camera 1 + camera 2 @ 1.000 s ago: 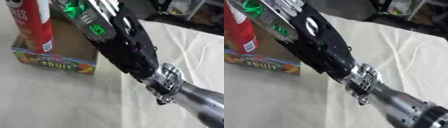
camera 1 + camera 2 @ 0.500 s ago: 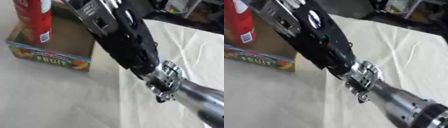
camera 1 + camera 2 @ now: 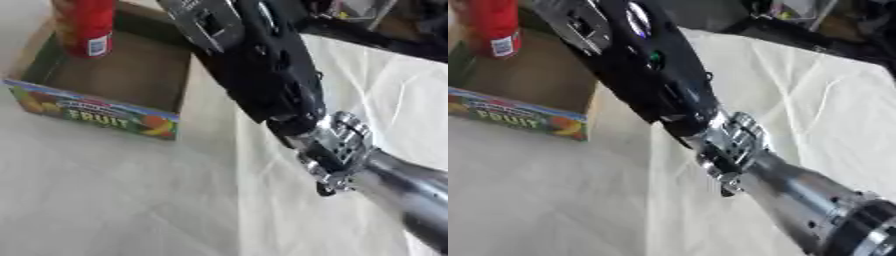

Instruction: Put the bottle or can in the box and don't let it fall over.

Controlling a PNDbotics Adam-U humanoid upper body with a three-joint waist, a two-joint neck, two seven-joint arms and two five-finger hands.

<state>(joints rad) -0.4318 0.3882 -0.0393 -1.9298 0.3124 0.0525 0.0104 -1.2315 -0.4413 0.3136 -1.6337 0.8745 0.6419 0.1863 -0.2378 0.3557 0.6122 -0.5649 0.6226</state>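
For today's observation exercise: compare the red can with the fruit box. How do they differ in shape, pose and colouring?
The red can is a tall cylinder; the fruit box is low, wide and open-topped. The can is held upright in the right hand above the box, while the box lies flat on the table. The can is mostly plain red; the box front shows colourful fruit and the word FRUIT. Both carry printed labels.

can point(image 3: 85, 25) held upright in right hand over box point(image 3: 105, 112) | box at table's point(image 3: 114, 200) left | right arm reaches over box's right side
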